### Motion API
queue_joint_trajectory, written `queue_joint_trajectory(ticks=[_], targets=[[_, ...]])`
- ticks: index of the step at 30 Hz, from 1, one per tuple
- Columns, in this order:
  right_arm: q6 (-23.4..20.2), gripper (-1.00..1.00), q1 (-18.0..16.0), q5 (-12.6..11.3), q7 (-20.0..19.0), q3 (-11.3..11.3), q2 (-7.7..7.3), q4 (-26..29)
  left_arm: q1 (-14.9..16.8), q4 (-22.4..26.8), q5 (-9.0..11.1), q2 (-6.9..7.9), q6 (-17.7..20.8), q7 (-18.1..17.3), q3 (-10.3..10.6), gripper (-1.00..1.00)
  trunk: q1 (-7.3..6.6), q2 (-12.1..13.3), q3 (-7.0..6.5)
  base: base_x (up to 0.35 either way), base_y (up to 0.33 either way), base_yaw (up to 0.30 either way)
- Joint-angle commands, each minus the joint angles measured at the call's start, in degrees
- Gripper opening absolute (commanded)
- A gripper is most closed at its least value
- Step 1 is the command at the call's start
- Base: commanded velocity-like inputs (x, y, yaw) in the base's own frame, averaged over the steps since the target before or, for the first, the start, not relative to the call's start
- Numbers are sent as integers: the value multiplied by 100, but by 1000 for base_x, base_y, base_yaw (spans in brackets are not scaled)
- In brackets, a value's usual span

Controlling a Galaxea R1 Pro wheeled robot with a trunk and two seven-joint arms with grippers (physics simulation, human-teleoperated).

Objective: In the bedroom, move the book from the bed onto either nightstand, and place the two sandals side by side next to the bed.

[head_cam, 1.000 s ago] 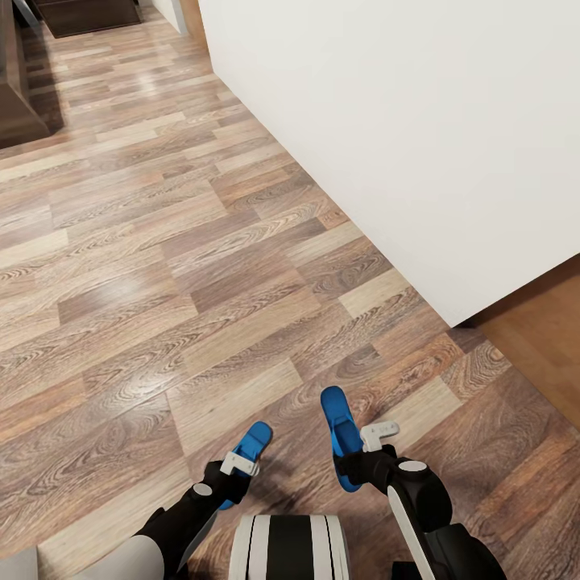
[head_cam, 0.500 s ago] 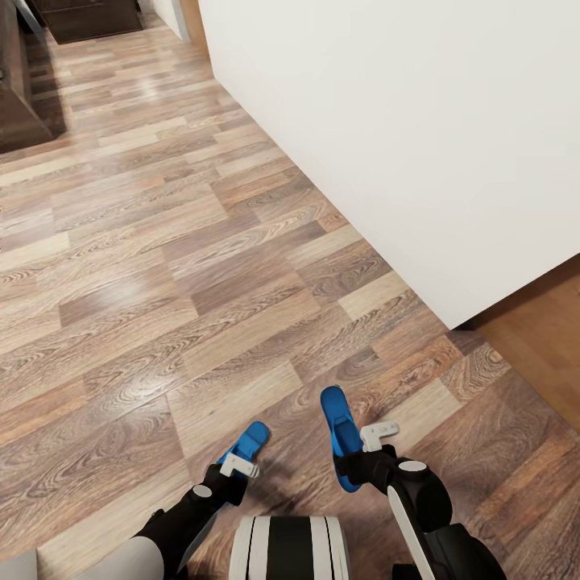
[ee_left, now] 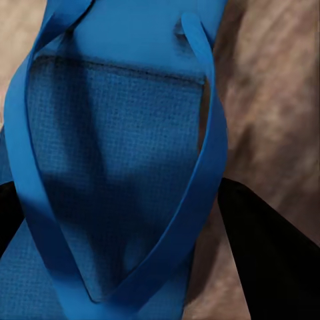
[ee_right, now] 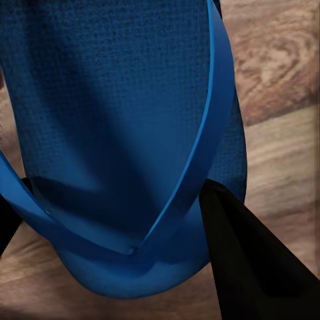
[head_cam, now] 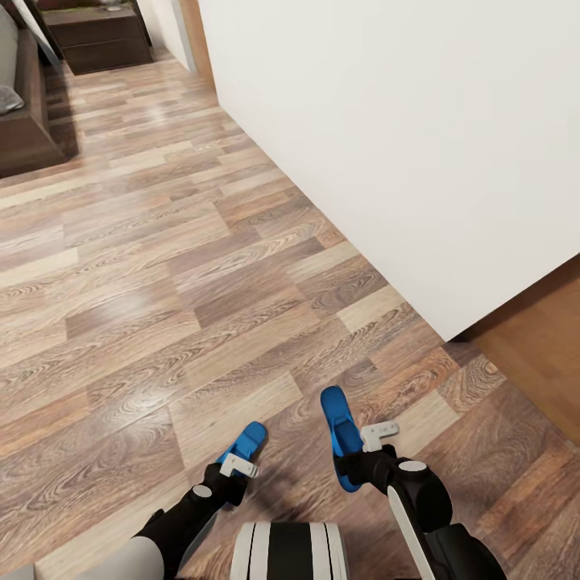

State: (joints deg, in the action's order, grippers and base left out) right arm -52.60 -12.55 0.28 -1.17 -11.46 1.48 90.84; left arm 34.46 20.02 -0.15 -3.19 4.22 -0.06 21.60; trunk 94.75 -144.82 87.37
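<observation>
In the head view each gripper holds one bright blue sandal low over the wood-plank floor. My left gripper [head_cam: 232, 470] is shut on the left sandal [head_cam: 248, 440], whose toe points back toward me. My right gripper [head_cam: 360, 453] is shut on the right sandal [head_cam: 341, 427], held flat. Up close, the left sandal [ee_left: 113, 167] and right sandal [ee_right: 120, 127] sit between black fingers [ee_left: 267, 253] [ee_right: 247, 260]. The bed [head_cam: 32, 129], with its dark frame, stands at the far left, and a dark-brown nightstand [head_cam: 101, 40] beyond it. A small grey thing [head_cam: 8, 99] lies on the mattress, too small to name as the book.
A white wall [head_cam: 403, 145] runs along the right, ending at a corner near my right arm. Past that corner lies an orange-brown surface [head_cam: 540, 338]. Open plank floor [head_cam: 161, 266] stretches between me and the bed.
The whole view has shifted, bringing more of the bed and nightstand into the top left. The left sandal sits about as high as a second ago. Both grips are unchanged.
</observation>
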Motion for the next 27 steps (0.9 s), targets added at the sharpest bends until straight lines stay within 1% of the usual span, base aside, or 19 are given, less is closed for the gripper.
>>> queue_joint_trajectory(ticks=[1, 27], targets=[[-28, -100, -2, -1, 5, 0, 1, 5, 0, 11, -11, 2, 35, -3, 19, -100, -3, 0, -20, 0, 0, 0], [-25, -100, -2, -1, 5, 2, 1, 4, -1, -10, -9, 2, 35, -3, 7, -100, -70, 35, -596, 0, 0, 0]])
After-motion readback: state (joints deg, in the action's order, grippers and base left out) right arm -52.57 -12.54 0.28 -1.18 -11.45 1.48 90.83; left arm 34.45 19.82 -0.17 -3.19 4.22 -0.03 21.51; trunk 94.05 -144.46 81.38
